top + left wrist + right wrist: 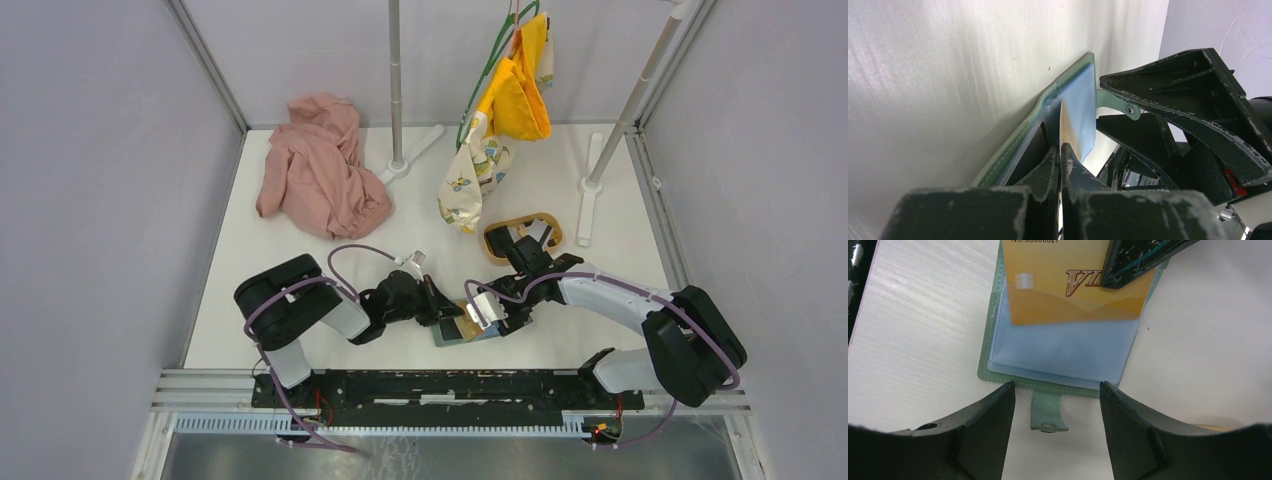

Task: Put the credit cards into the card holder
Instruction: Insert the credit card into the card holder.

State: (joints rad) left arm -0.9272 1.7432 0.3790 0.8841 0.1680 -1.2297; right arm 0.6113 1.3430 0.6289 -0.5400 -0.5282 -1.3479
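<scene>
The card holder (998, 352) is a sage-green wallet lying open flat on the white table, its pale-blue sleeves facing up and its snap tab (1048, 412) pointing at my right wrist camera. A gold credit card (1063, 295) lies over the sleeves. My left gripper (1062, 146) is shut on that card, which shows edge-on (1064, 120) in the left wrist view. My right gripper (1056, 385) is open just off the wallet's tab edge, one finger on either side of the tab and holding nothing. From above, both grippers (447, 310) (497, 318) meet over the wallet (485, 335).
An oval wooden tray (495, 240) behind the right arm holds black and white cards (522, 236). A pink cloth (320, 170) lies at the back left. A pole stand (397, 150), a hanger with yellow garments (515, 95) and a patterned cloth (468, 180) are at the back.
</scene>
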